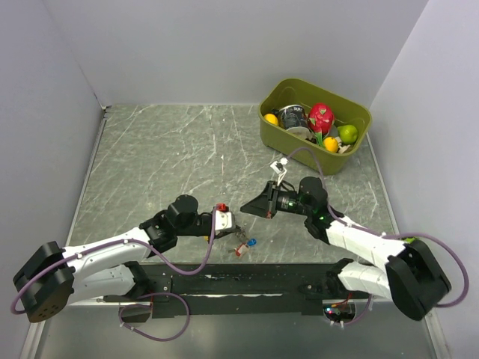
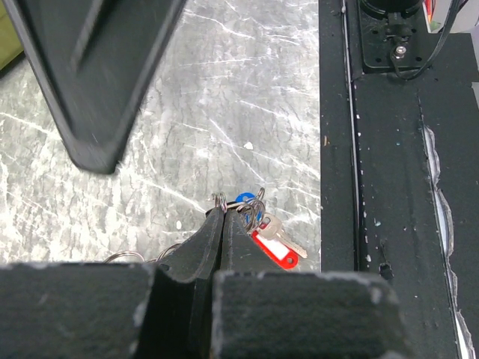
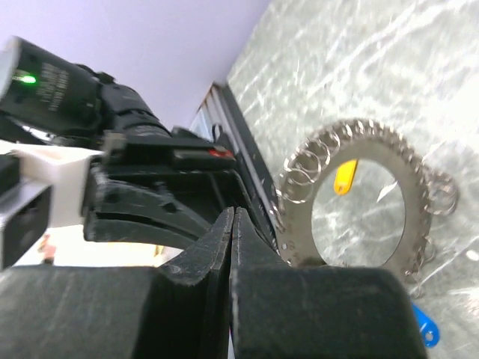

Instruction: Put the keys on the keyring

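Note:
My left gripper [image 2: 219, 203] is shut, pinching a small wire ring of the keyring [image 2: 254, 203] at its tip. A blue-capped key [image 2: 242, 199] and a red-tagged key [image 2: 274, 247] hang from that ring just above the table. In the right wrist view the keyring [image 3: 408, 187] is a wide metal ring fringed with small rings. A yellow-capped key [image 3: 344, 176] shows through it, and a blue cap [image 3: 423, 327] sits at the lower right. My right gripper [image 3: 233, 215] is shut with nothing seen between its fingers, close to the left gripper [image 1: 236, 227]. The black-capped key is out of view.
An olive bin [image 1: 292, 146] of toy fruit and a can stands at the back right. A black base strip [image 1: 247, 280] runs along the near edge, close to the keys. A white cable clip sits behind my right gripper [image 1: 245, 209].

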Controlling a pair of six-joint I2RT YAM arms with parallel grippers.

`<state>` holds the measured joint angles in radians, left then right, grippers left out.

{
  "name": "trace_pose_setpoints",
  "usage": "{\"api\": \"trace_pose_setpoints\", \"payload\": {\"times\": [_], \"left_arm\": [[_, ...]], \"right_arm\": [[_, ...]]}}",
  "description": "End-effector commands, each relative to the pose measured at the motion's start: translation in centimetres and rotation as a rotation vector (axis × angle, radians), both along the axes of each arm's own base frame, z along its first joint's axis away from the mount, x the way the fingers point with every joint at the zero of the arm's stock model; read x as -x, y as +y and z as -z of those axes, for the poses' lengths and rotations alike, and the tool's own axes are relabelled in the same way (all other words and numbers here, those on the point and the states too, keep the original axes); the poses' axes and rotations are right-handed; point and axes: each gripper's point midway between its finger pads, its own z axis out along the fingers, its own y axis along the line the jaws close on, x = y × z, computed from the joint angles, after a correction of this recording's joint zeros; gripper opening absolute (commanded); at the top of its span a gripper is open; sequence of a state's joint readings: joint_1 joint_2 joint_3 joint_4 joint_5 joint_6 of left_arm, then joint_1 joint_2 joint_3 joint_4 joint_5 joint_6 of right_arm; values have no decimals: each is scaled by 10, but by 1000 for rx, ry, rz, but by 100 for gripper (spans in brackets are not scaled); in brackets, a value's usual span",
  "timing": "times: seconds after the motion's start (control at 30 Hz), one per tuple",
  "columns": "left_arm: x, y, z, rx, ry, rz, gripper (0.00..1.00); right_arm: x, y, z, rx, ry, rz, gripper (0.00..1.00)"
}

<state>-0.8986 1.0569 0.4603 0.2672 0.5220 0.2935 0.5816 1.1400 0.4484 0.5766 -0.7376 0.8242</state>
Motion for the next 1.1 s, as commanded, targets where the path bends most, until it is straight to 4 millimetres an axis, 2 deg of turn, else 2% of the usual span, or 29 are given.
{"api": "trace_pose_setpoints", "payload": {"times": [0.0, 0.17, 0.23, 0.3, 0.33, 0.4, 0.43, 0.53, 0.6, 0.67, 0.7, 0.73, 0.83, 1.07], "left_arm": [[-6, -2, -6, 2, -34, -13, 1], [-7, -7, -4, -23, -64, 24, 1], [-14, -12, -6, -39, -78, 27, 1], [-17, -19, -8, -52, -114, 61, 1], [-22, -28, -10, -64, -117, 82, 1], [-24, -36, 0, -115, -108, 135, 1], [-31, -47, 4, -138, -90, 151, 1], [-30, -56, 24, -203, -31, 200, 1], [-29, -59, 28, -206, -34, 212, 1], [-27, -57, 31, -197, -37, 205, 1], [-29, -58, 20, -163, -66, 192, 1], [-28, -53, 27, -172, -60, 174, 1], [-25, -44, 24, -146, -77, 142, 1], [-20, -31, 16, -90, -90, 85, 1]], "right_arm": [[-11, -12, 2, 44, -67, 93, 0], [-13, -14, 10, 82, -58, 90, 0], [-14, -18, 13, 96, -58, 107, 0], [-18, -25, 21, 124, -41, 141, 6], [-19, -29, 22, 131, -39, 155, 9], [-21, -38, 29, 156, -16, 191, 15], [-21, -43, 30, 159, -21, 206, 16], [-23, -57, 34, 189, -15, 254, 29], [-24, -66, 34, 206, -21, 283, 34], [-26, -72, 36, 223, -23, 312, 43], [-26, -76, 36, 230, -26, 325, 46], [-28, -79, 37, 235, -27, 336, 52], [-28, -81, 40, 241, -13, 343, 58], [-22, -68, 51, 185, 69, 271, 62]]}}
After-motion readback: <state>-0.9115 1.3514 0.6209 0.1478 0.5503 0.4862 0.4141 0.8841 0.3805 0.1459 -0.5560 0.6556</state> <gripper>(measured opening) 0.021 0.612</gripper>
